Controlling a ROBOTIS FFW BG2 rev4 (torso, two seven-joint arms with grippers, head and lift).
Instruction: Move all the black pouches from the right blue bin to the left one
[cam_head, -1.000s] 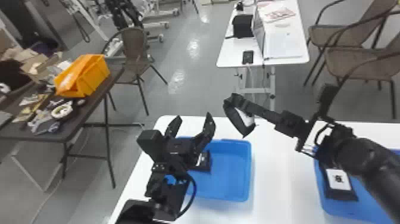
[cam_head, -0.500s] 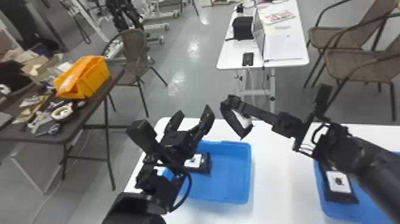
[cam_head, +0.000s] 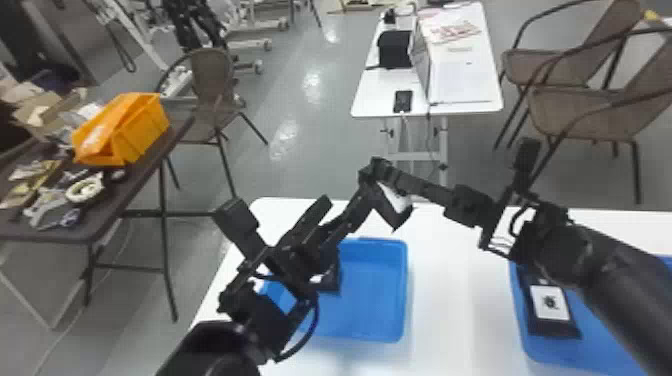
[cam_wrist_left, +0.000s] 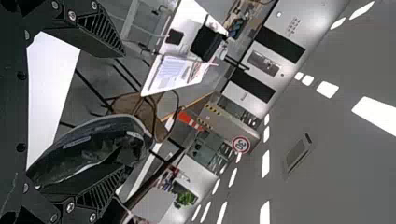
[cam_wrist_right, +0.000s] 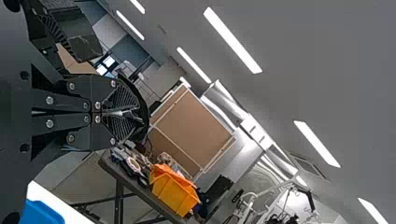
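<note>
In the head view my right gripper (cam_head: 378, 172) holds a black pouch (cam_head: 396, 212) with a white label above the far edge of the left blue bin (cam_head: 403, 280). My left gripper (cam_head: 346, 200) is beside it, open. The left wrist view has the pouch (cam_wrist_left: 95, 144) between the spread fingers of the left gripper (cam_wrist_left: 122, 112), close to one finger. In the right wrist view the right gripper (cam_wrist_right: 133, 112) is shut on the pouch's edge. One black pouch (cam_head: 329, 281) lies in the left bin, partly covered by the left arm; another (cam_head: 551, 311) lies in the right blue bin (cam_head: 525, 335).
Both bins stand on a white table (cam_head: 450, 310), with a strip of tabletop between them. The right forearm crosses above the right bin. At the left, a dark table (cam_head: 95, 220) bears an orange bin (cam_head: 140, 135) and loose items. Chairs and another white table (cam_head: 367, 95) stand beyond.
My left gripper has swung right, bringing its fingers around the held pouch. The right gripper, still holding the pouch, has barely moved.
</note>
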